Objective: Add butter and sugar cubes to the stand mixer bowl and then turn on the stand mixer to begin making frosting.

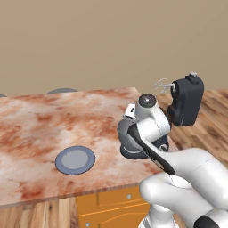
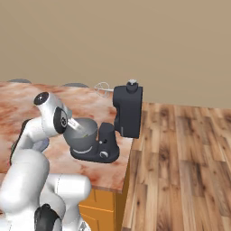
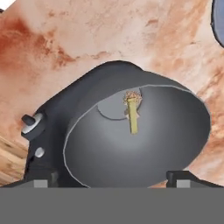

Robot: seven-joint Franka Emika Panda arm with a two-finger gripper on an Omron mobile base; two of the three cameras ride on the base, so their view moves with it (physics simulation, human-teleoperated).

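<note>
The grey stand mixer bowl [image 3: 144, 144] sits on the base of the dark stand mixer [image 2: 128, 112], whose head is tilted up with the wire whisk [image 2: 103, 88] in the air. On the bowl's bottom lies the pale-yellow butter [image 3: 133, 119]. A small tan speckled lump at its far end looks like the sugar cubes [image 3: 130, 96]. My gripper [image 3: 111, 181] hangs just above the bowl's rim, open, with nothing between its fingertips [image 3: 181, 178]. From the right base view the gripper [image 2: 77, 127] is above the bowl [image 2: 85, 137]. From the left, the arm hides most of the bowl [image 1: 126, 141].
A flat blue-grey plate [image 1: 75, 160] lies bare on the marbled counter [image 1: 40, 129], left of the mixer [image 1: 185, 101]. The counter's right edge runs just past the mixer base [image 2: 97, 154], with wooden floor [image 2: 180, 153] beyond. Orange cabinet drawers [image 1: 111, 202] sit below.
</note>
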